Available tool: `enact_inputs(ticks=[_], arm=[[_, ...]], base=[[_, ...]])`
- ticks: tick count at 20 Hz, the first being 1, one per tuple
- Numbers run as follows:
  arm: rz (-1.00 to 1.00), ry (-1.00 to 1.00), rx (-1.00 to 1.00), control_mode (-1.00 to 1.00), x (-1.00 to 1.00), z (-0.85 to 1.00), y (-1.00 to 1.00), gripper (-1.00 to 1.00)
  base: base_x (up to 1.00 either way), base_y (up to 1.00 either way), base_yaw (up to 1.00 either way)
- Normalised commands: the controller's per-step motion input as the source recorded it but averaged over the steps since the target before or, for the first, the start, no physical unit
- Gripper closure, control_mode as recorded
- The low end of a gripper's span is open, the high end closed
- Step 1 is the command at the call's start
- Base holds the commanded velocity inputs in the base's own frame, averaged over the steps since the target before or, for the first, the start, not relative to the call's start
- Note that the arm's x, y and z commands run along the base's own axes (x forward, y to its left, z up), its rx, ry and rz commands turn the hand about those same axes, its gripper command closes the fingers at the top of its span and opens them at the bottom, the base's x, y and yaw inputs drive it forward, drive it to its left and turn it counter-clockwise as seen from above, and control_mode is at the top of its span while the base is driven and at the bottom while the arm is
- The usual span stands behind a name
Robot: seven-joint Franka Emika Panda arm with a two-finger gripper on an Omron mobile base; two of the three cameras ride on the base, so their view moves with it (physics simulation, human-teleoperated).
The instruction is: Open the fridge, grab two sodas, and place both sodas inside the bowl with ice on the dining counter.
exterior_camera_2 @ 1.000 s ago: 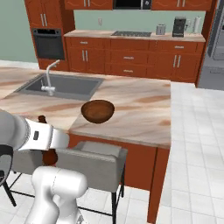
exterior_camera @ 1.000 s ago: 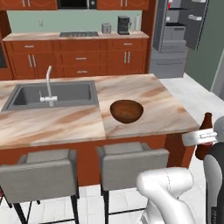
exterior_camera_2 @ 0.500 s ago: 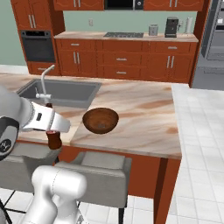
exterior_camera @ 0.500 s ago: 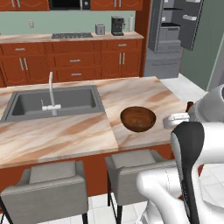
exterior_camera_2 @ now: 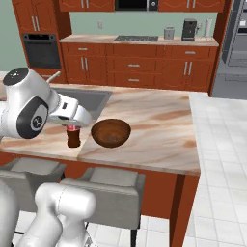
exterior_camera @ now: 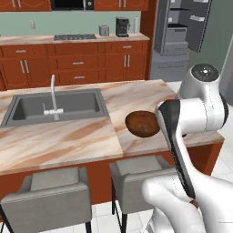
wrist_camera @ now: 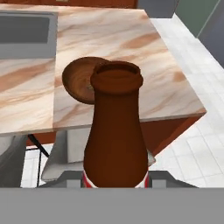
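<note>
I hold a soda [exterior_camera_2: 73, 137] in my gripper [exterior_camera_2: 72, 126], clamped around its wide body; it is a dark brown bottle with a red and white band near the bottom. In the right base view it hangs upright over the near edge of the dining counter [exterior_camera_2: 159, 130], just beside the bowl [exterior_camera_2: 111, 132], on the side of the bowl toward the sink [exterior_camera_2: 84, 99]. In the hand view I look down along the bottle [wrist_camera: 116, 131]: its open round mouth covers part of the bowl's rim [wrist_camera: 76, 78], so the bowl lies a little beyond and to one side of the bottle, not directly under it. My fingertips are hidden behind the bottle there.

The bowl is round, dark brown and shallow, and it stands on the counter near the front edge, between the sink and the counter's free end. In the left base view my arm's dark link crosses in front of the bowl [exterior_camera: 142, 124] and hides its right rim. I cannot make out any ice inside the bowl.

Beyond the bowl, past the far end of the counter, the fridge [exterior_camera: 182, 32] stands with its doors open, white bins showing on the door. Two grey stools [exterior_camera: 50, 195] are tucked under the counter on my side of the bowl. On the wall counter behind the bowl sits a coffee machine [exterior_camera_2: 189, 30].
</note>
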Motion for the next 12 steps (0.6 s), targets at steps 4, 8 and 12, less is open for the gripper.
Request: enact_inputs(ticks=[4,8,12], arm=[[0.00,0.25,-0.01,-1.00,0.70,-0.18,0.05,1.00],[0.00,0.19,-0.01,-1.00,0.67,-0.22,0.01,1.00],[0.00,0.14,0.00,-1.00,0.57,-0.28,0.00,1.00]], base=[[0.00,0.00,0.00],[0.00,0.00,0.00],[0.00,0.00,0.00]])
